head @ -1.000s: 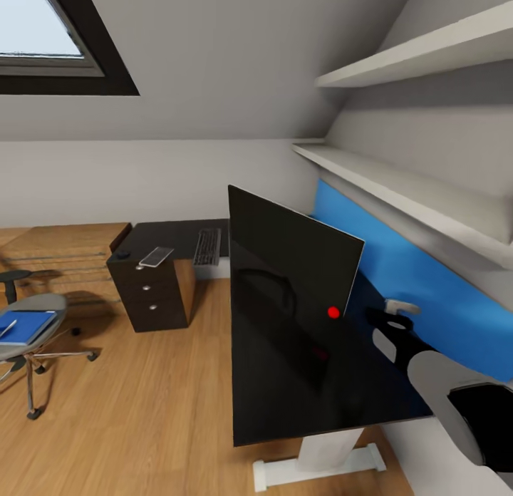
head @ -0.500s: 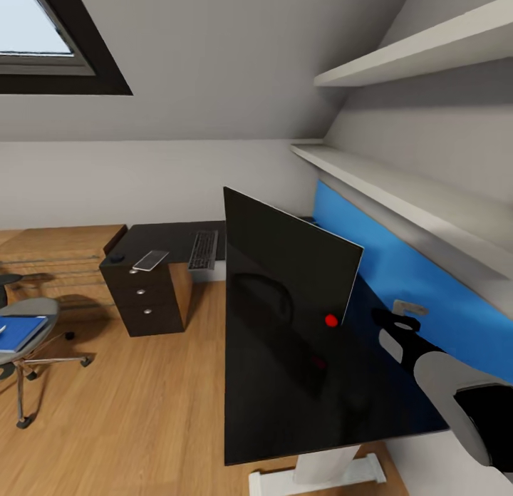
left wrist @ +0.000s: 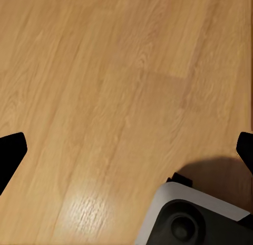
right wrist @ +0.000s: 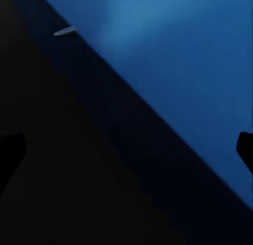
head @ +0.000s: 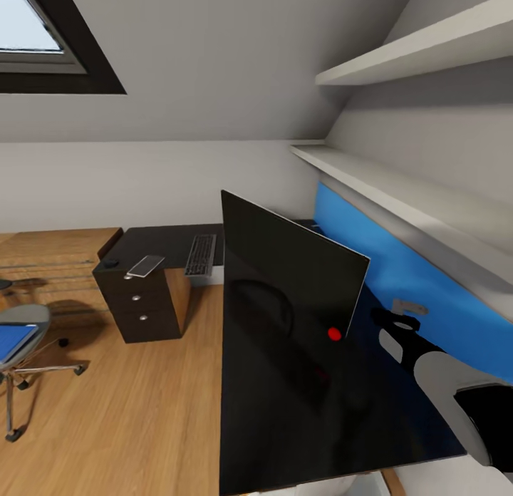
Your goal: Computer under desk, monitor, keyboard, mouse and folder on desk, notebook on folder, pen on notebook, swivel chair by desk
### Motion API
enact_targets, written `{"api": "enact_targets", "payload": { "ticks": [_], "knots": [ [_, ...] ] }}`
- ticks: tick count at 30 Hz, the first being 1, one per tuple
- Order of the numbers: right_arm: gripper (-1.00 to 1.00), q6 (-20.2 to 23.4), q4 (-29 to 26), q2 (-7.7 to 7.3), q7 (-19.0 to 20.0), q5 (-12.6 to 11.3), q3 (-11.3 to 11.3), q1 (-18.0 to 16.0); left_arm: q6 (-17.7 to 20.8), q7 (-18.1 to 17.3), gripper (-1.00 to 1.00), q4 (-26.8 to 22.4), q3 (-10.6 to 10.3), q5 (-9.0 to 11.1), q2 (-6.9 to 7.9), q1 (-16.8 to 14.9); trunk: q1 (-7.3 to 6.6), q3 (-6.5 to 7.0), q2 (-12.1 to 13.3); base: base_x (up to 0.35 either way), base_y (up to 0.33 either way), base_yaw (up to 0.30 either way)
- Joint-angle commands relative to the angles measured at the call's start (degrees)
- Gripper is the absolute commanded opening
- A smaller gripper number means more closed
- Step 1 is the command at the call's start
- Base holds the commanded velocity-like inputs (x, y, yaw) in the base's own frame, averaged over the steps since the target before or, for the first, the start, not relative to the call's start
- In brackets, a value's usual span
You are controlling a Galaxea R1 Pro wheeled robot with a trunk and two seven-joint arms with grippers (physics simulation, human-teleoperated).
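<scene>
At the far left of the head view one chair (head: 18, 332) stands on the wood-plank floor (head: 121, 410), cut by the frame edge, with the flat blue folder (head: 14, 339) lying on its grey seat. Further right, the far wing of the glossy black bench (head: 164, 241) carries one small mouse (head: 109, 264) at its left corner, a thin grey notebook (head: 145, 266) beside it, and one dark-keyed keyboard (head: 201, 254) next. Three black drawers (head: 139, 307) with silver knobs sit under that wing. The one monitor (head: 285, 268), a wide thin black panel with a red dot at its lower corner, stands upright on the near wing and hides the bench behind it. A blue wall panel (head: 413, 282) runs along the bench's back edge below two white shelves (head: 399, 182).

The right jaws (head: 400, 312) hover behind the monitor, near the panel; in the right wrist view their black tips sit at opposite frame edges, spread wide. The left jaws (left wrist: 126, 150) are likewise wide, over bare floor, with the robot's grey base (left wrist: 195, 216) below.
</scene>
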Motion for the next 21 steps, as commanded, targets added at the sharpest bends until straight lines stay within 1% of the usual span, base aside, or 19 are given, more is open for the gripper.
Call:
{"api": "enact_targets", "payload": {
  "ticks": [1, 6, 13, 16, 19, 20, 21],
  "knots": [
    [1.0, -0.2, 0.0, -0.02, -0.15, -0.61, 0.47, -0.04, -0.11, 0.44, 1.0, -0.13, -0.49, 0.37, 0.08, -0.01, 0.06, -0.11, -0.11, 0.132, -0.055, 0.0],
    [1.0, -0.2, 0.0, -0.02, -0.15, -0.61, 0.47, -0.04, -0.11, 0.44, 1.0, -0.13, -0.49, 0.38, 0.04, 0.01, 0.06, -0.11, -0.11, 0.071, -0.03, 0.0],
    [1.0, -0.27, 0.0, -0.02, -0.1, -0.61, 0.49, -0.04, -0.11, 0.44, 1.0, -0.13, -0.51, 0.33, -0.03, 0.03, 0.06, -0.11, -0.11, 0.014, -0.006, 0.0],
    [1.0, -0.72, 0.0, -0.02, 1.01, -0.57, 0.53, -0.04, -0.11, 0.44, 1.0, -0.13, -0.49, 0.33, -0.02, 0.03, 0.06, -0.11, -0.11, 0.002, -0.001, 0.0],
    [1.0, -0.92, 0.0, -0.02, 3.83, -0.54, 0.55, -0.04, -0.11, 0.44, 1.0, -0.13, -0.49, 0.33, -0.02, 0.02, 0.06, -0.11, -0.11, 0.0, 0.0, 0.0],
    [1.0, -0.98, 0.0, -0.04, 5.85, -0.52, 0.55, -0.04, -0.11, 0.44, 1.0, -0.13, -0.52, 0.33, -0.02, 0.03, 0.06, -0.11, -0.11, 0.0, 0.0, 0.0],
    [1.0, -1.0, 0.0, -0.05, 6.93, -0.5, 0.55, -0.04, -0.11, 0.44, 1.0, -0.13, -0.53, 0.33, -0.02, 0.04, 0.06, -0.11, -0.11, 0.0, 0.0, 0.0]
  ]
}}
